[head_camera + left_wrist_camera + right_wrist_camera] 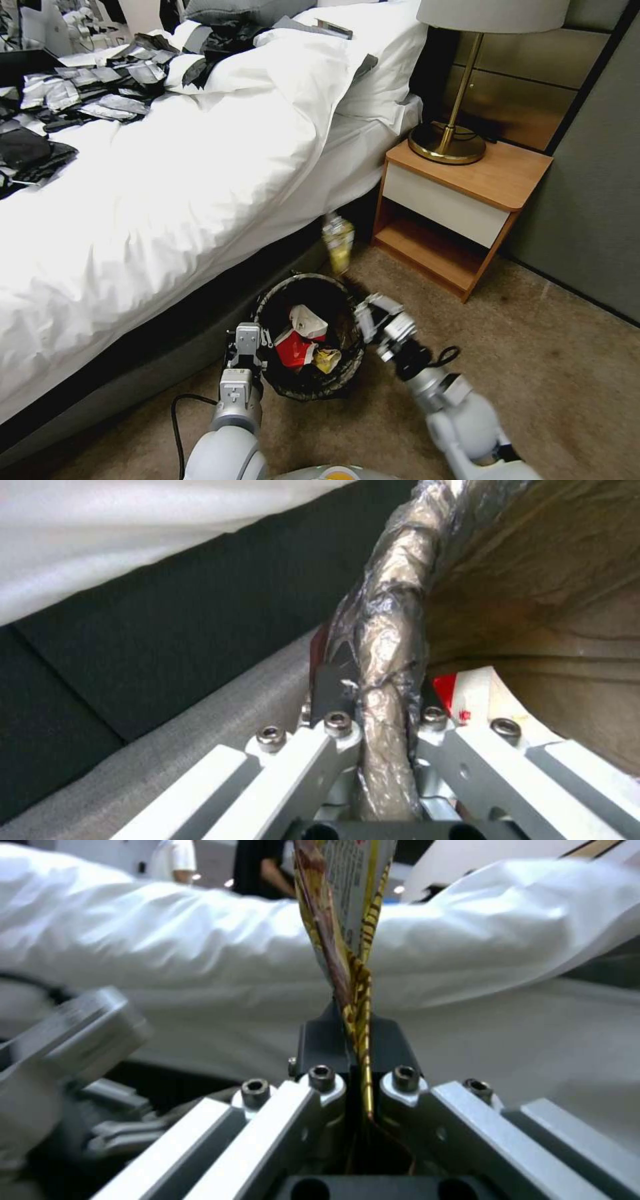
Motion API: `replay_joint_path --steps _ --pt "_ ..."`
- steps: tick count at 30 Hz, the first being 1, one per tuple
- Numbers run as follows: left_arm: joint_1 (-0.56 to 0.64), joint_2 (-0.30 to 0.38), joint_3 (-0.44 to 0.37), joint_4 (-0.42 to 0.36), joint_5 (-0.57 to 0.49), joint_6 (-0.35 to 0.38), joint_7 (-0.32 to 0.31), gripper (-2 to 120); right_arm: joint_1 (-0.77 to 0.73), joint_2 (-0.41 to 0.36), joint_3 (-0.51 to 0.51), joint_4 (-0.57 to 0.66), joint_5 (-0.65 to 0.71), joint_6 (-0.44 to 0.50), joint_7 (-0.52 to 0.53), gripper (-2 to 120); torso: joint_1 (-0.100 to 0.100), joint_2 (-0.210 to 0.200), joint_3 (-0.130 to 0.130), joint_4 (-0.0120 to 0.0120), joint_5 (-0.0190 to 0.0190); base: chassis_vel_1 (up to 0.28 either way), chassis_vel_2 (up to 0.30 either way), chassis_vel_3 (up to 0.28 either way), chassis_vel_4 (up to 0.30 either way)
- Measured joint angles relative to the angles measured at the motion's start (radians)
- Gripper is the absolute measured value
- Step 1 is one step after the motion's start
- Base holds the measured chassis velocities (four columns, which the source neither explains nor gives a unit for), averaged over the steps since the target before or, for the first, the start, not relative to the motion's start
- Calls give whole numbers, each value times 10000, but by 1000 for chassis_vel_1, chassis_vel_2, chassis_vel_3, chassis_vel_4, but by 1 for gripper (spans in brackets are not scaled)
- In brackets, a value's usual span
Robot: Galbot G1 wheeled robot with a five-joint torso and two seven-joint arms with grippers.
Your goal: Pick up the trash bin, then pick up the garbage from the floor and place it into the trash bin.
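At the far left, a bed (pixel 167 173) with a white duvet runs along the scene, its dark base down by the floor (pixel 553 373); dark and silvery packets (pixel 93 87) lie scattered at its far left end. Near the bed's base, the left hand (pixel 248 341) is clamped on the left rim of the trash bin (pixel 270 383), holding it upright just off the bed frame. In the left wrist view the left hand (pixel 380 700) has its two pads pressed either side of the bin's rolled, liner-covered rim (pixel 393 630), one pad outside and one inside. Inside the bin lie pieces of garbage: a red-and-white wrapper (pixel 300 337) and a small yellow piece (pixel 327 360) just right of it. To the right of the bin, the right hand (pixel 365 313) is moving through the air, higher than the bin's rim. In the right wrist view this hand (pixel 357 1040) is shut tight on the lower edge of a yellow wrapper (pixel 343 915), which stands up from the pads. In the head view a blurred yellow wrapper (pixel 338 243) shows just beyond the bin's far edge. Further right stands a wooden nightstand (pixel 467 200) with a brass lamp (pixel 453 127) on top.
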Motion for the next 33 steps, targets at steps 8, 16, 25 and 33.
replay_joint_path --steps 8,16,25,33 --pt "47 -37 39 9 50 -7 3 0 462 109 -747 -1151 -372 -306 460 0 1 0 0 0 0 0 0 0 0" --pt "57 -67 70 1 73 -14 11 0 713 226 -742 -2232 -519 -520 847 5 0 0 0 0 0 0 0 0 0" --pt "27 -62 75 -2 73 -17 17 0 541 227 -671 -2373 -709 -445 974 34 0 0 0 0 0 0 0 0 0" --pt "-5 -56 59 -20 53 -18 25 0 391 206 -596 -2277 -793 -319 979 70 0 0 0 0 1 0 0 0 0"
